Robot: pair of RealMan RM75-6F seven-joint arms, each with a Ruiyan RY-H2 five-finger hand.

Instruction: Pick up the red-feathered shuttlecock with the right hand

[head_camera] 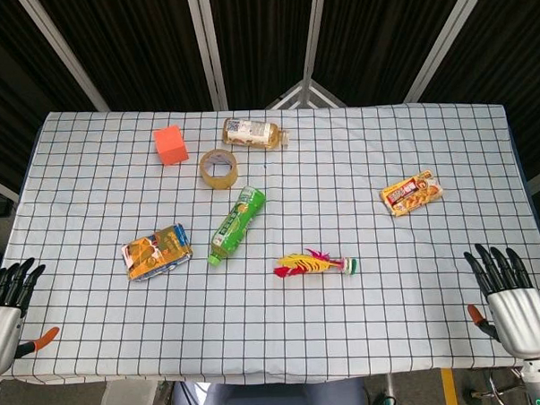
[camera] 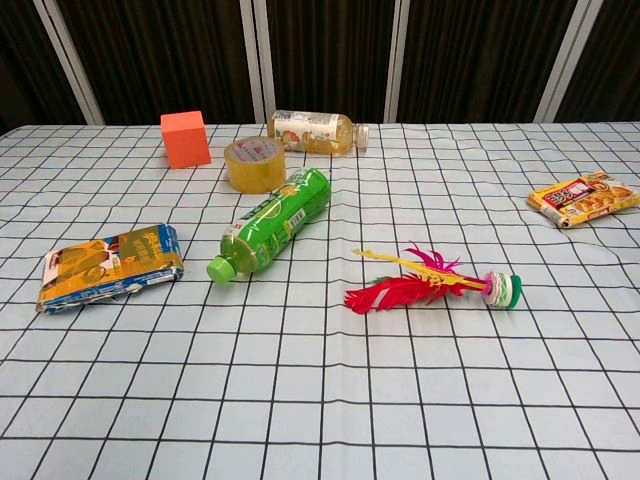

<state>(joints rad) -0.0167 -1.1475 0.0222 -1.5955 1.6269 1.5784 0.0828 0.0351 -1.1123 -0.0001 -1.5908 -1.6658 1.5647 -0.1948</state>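
The shuttlecock (head_camera: 315, 264) lies flat on the checked tablecloth (head_camera: 383, 126), just to the right of the green bottle (head_camera: 237, 224) and a little nearer the robot, its red and yellow feathers pointing toward the bottle's cap and its stacked disc base pointing away. The right hand (head_camera: 511, 295) hovers at the table's near corner, well off to the right of the bottle and far from the shuttlecock, fingers spread and nothing in them. The left hand (head_camera: 7, 304) sits at the opposite near corner, fingers apart too, empty. Nothing has been taken hold of yet, so the whole reach is ahead. This thing looks very light, and the feathers look soft and springy, likely to bend or slip under a squeeze. The firmer bet is the base end, where the discs and the quill stem meet; a pinch there should hold without crushing the plumes.
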